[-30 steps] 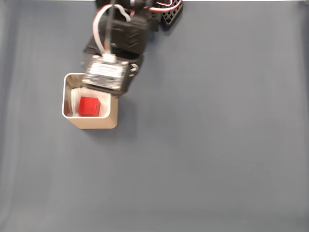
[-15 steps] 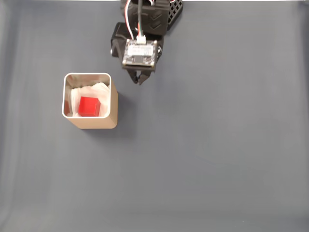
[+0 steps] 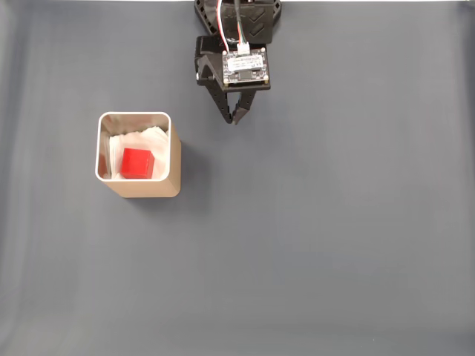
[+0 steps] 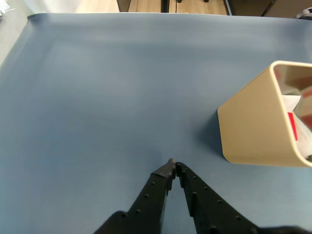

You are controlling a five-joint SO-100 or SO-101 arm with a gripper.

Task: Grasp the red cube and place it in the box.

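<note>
Inside the box point(image 3: 138, 189), on its white lining point(image 3: 148, 138), sits the red cube point(image 3: 137, 163). Well apart, over bare blue-grey mat point(image 3: 334, 222), the gripper point(image 3: 236, 119) has its fingertips together, holding nothing.

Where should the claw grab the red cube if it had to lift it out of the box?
Probably straight down from above, closing on two opposite flat sides of the red cube. It sits deep in the box, whose walls block any sideways approach.
</note>
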